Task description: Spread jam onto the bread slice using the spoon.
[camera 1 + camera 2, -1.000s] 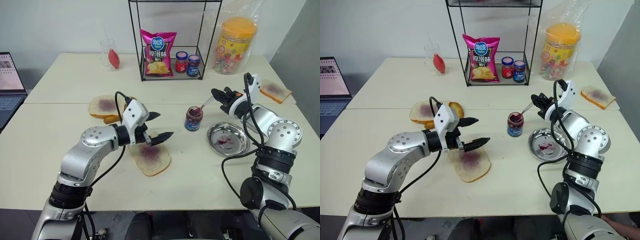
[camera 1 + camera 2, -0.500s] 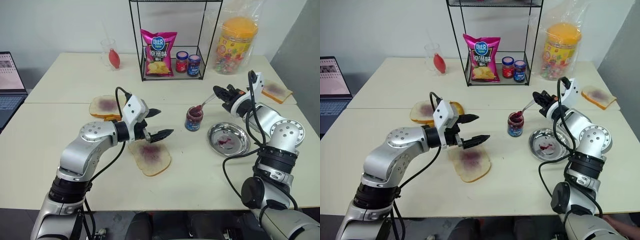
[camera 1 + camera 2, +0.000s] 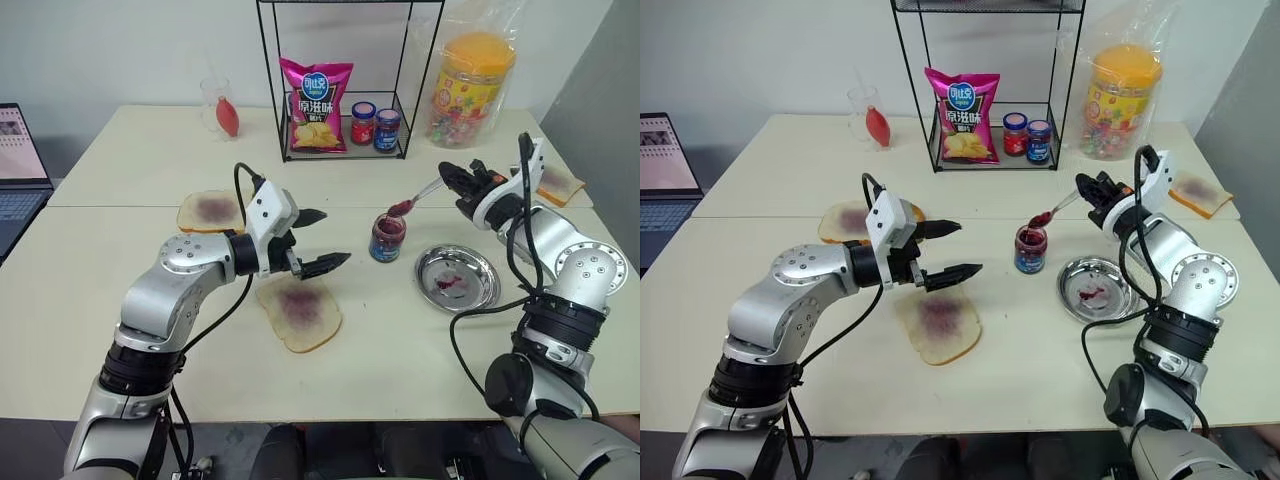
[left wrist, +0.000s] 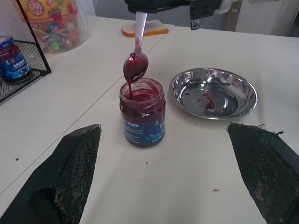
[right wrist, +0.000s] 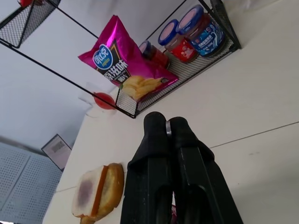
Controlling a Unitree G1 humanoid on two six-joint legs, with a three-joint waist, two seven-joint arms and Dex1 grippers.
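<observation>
The bread slice lies flat near the table's front, with a purple jam smear in its middle. My left gripper hovers open high above the table, holding nothing. The open jam jar stands to the right of the slice; the left wrist view looks straight at the jar. My right gripper is shut on the spoon by its handle. The spoon's bowl carries dark jam and hangs just above the jar's mouth. In the right wrist view the fingers are pressed together.
A round steel plate with a jam stain sits right of the jar. Behind stands a wire rack holding a chips bag and three lidded jars. A candy tub, three other bread pieces and a laptop lie around.
My right gripper has lifted the spoon out of the jam jar, up and to the right; its jam-laden bowl now hangs above the jar. The left gripper has barely moved.
</observation>
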